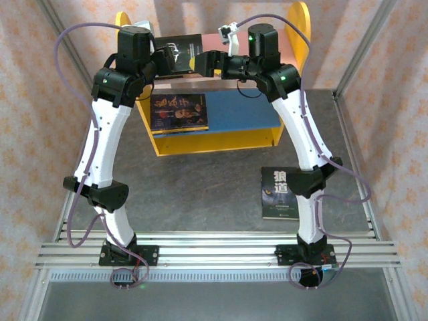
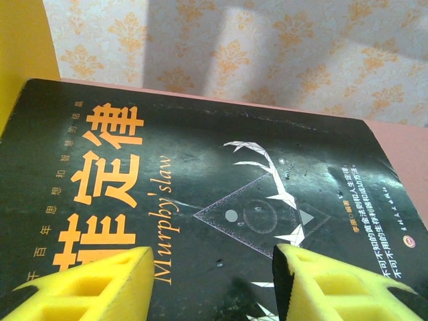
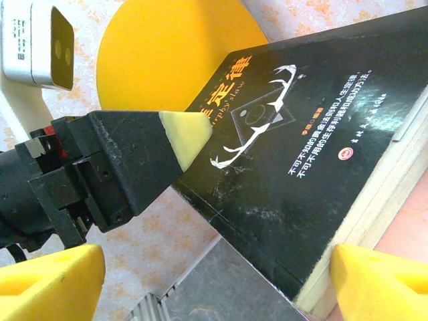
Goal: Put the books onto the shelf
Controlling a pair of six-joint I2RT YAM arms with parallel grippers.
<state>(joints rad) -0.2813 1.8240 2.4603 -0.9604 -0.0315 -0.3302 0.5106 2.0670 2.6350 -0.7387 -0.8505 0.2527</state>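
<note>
As arms [image 1: 107, 127] reach shelf [image 1: 221, 142], jaws parted

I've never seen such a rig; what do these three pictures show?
Two robot arms are bolted to a grey table, each ending in a two-fingered hand. One picture looks down from above; the others come from cameras on each wrist. At the back stands a small yellow shelf with pink and blue boards. A black paperback with orange characters rests on the pink board; the left hand is open over its cover, the right hand open near its corner. One dark-covered book lies on the blue board, another book on the table. Nothing is held.
</note>
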